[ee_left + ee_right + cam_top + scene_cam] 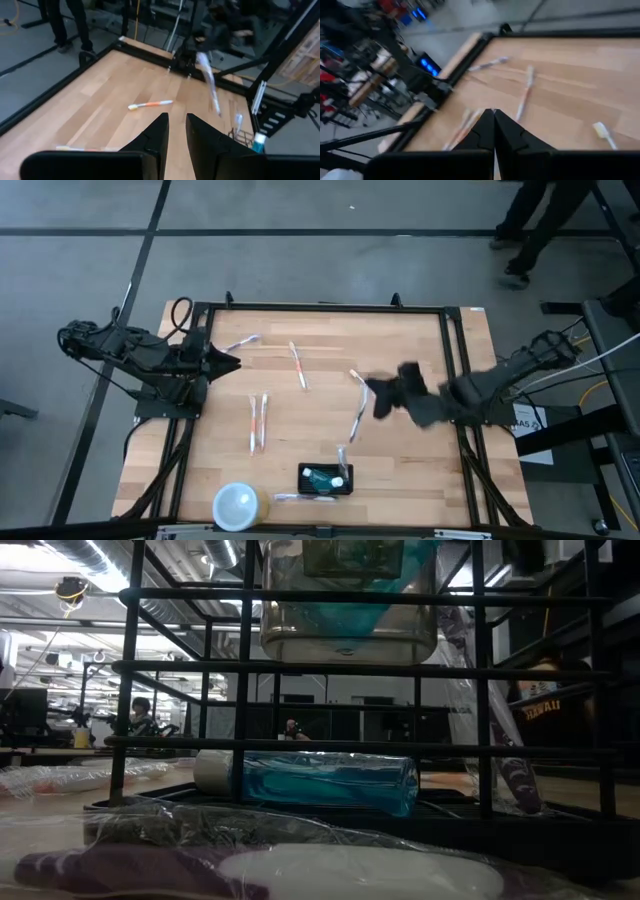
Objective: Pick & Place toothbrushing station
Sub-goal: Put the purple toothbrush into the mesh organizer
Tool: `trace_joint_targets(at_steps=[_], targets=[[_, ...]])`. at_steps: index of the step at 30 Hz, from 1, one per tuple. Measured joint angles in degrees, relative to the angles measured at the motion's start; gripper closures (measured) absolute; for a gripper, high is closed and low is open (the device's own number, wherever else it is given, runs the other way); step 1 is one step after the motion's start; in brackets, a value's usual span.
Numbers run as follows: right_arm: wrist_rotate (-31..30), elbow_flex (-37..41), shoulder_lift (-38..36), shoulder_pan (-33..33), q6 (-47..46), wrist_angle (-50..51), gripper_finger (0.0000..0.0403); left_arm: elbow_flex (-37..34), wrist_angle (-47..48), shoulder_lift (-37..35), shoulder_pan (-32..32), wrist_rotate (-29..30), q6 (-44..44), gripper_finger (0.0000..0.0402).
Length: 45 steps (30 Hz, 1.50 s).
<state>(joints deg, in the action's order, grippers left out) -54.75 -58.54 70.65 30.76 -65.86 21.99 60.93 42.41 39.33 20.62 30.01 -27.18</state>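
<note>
At the table's near edge stands the toothbrushing station point(326, 479), a small black wire-frame holder with rounded corners, already carrying a blue-green tube point(320, 477); the low view looks straight through its thin dark bars point(248, 670) at that tube lying in clear wrapping. Just beside it, toward the left corner, sits a round white-topped yellow cup point(237, 505), and a wrapped toothbrush point(296, 498) lies along the holder's front edge, touching or nearly so. Judged from its open wire build, the station should be light and rigid, not fragile, but its bars are slim and smooth, so a pinch on a single wire could twist or slip; the better hold is probably across the top rim on a short side, clear of the tube and of anything standing in the slots, and kept level so the contents do not tip out. Farther in, several toothbrushes lie scattered over the wooden table point(400, 470), a pair point(258, 423) left of centre and one point(298, 366) toward the far side. The right gripper point(384, 395) hangs over the middle of the table, well apart from the station, its fingers point(494, 131) pressed together on a wrapped toothbrush. The left gripper point(228, 363) waits at the far left edge, its fingers point(159, 134) slightly apart and empty.
</note>
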Motion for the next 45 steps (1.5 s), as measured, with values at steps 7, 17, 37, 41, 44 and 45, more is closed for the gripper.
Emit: trace_joint_targets(at_steps=[7,17,37,41,44,45], targets=[[-20.50,0.00,2.66,14.49,5.11,-9.61,0.0402,-0.01,-4.57,1.72,0.35,4.52,-1.39,0.0341],[-29.13,-0.02,5.42,25.38,24.05,-24.14,0.0403,-0.02,-9.37,9.22,0.35,5.13,-5.29,0.0341],[-27.37,-0.02,19.62,24.76,43.25,-45.23,0.0403,-0.04,-10.66,14.78,3.76,6.86,-10.08,0.0341],[-26.61,-0.02,20.84,23.23,44.72,-46.19,0.0403,-0.04,-10.46,14.77,3.76,6.34,-10.22,0.0341],[-25.25,-0.02,21.43,21.90,45.35,-46.91,0.0403,-0.04,-10.45,14.60,3.78,5.89,-10.54,0.0341],[-24.76,-0.02,21.69,21.52,45.35,-46.93,0.0403,-0.04,-10.45,14.51,3.78,5.67,-10.60,0.0341]])
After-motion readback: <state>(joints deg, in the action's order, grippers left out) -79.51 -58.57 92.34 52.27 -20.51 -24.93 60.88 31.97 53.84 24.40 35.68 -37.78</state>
